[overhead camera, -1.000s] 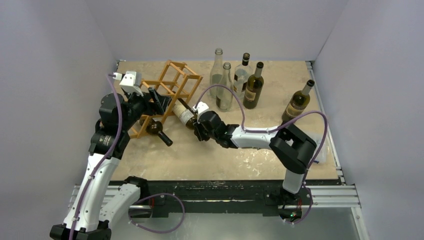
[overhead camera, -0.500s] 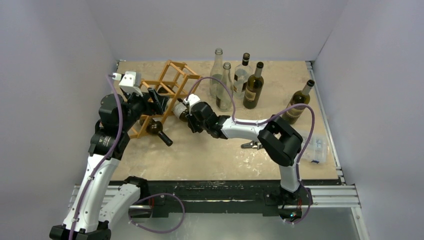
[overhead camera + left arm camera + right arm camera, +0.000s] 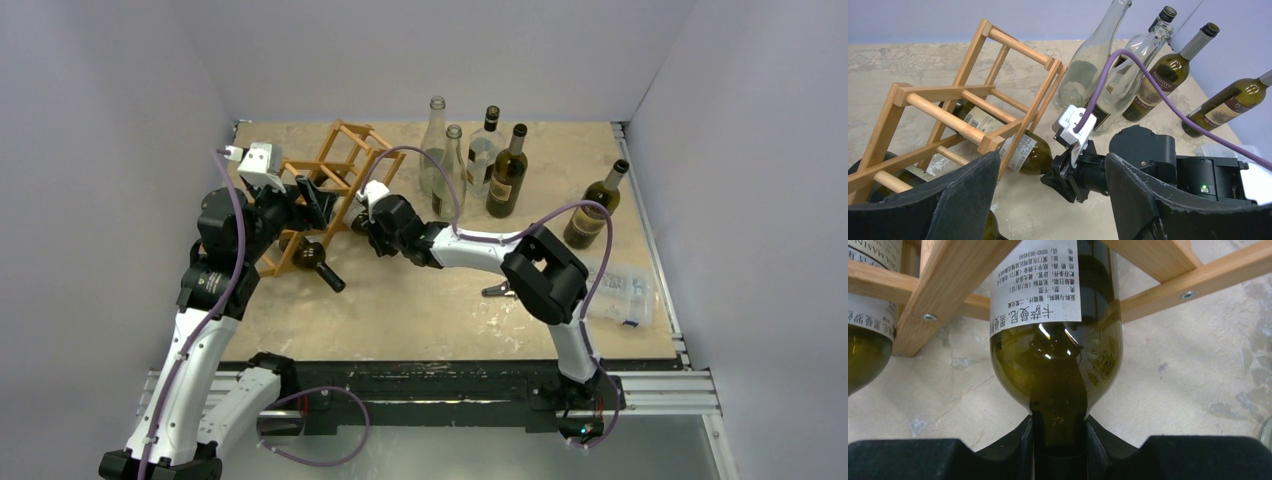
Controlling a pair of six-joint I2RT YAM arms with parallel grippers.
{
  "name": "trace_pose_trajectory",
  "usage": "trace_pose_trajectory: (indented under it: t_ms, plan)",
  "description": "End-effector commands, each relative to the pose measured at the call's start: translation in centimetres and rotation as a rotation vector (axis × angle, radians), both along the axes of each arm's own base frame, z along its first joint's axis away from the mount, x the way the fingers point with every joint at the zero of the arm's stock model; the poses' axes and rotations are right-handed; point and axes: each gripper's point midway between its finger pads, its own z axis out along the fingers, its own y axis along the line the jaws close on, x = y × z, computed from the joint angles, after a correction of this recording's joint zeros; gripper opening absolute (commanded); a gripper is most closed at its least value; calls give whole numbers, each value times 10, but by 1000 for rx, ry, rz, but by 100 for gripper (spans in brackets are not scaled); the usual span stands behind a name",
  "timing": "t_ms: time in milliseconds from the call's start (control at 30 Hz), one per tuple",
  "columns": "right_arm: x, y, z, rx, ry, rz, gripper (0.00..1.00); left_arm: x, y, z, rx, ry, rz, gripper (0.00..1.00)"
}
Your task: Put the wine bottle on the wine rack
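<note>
**Right arm grips bottle by the neck at the wooden rack**

The right gripper (image 3: 370, 226) is closed on the neck of a dark green wine bottle (image 3: 1034, 152). In the right wrist view, its black fingers (image 3: 998, 452) press against the glass on both sides, just below the shoulder. The bottle lies slanted with its base pushed in among the bars of the wine rack (image 3: 345, 165). Its white back label shows between two wooden struts. The rack sits tilted at the upper left of the table (image 3: 430, 320), with its light orange-brown bars forming open square cells.

The left gripper (image 3: 317, 203) hovers at the near side of the rack with its jaws spread wide and holding nothing. In the left wrist view, one finger (image 3: 948, 202) fills the lower left corner just beside a corner of the rack. Whether the finger touches the wood cannot be told.

A second bottle (image 3: 315, 262) already lies in a lower cell, its neck pointing out toward the lower right of the overhead frame.

Along the top edge of the table, right of the rack, three clear bottles (image 3: 453, 180) and one dark bottle (image 3: 508, 178) stand upright in a cluster. A lone dark bottle (image 3: 597, 207) stands near the right edge. A clear plastic packet (image 3: 620, 296) lies below it, and a purple cable (image 3: 470, 232) loops over the right arm.
</note>
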Motion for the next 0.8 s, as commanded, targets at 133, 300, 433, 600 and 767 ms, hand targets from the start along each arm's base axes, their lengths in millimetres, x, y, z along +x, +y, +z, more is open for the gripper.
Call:
trace_pose_trajectory:
  t_ms: [133, 300, 433, 600, 767]
  plan:
    - [30, 32, 79, 177, -170, -2, 0, 0, -1, 15, 7, -57, -8, 76]
    - [32, 38, 75, 177, -165, 11, 0, 1, 0, 14, 12, -57, -5, 76]
    - [34, 42, 73, 196, -165, 7, 0, 1, 0, 14, 11, -55, -7, 76]
    - [35, 38, 70, 193, -164, -12, 13, 1, -1, 14, 10, -54, -11, 76]
    - [25, 35, 72, 184, -162, 15, 42, 2, 1, 14, 11, -51, 1, 76]
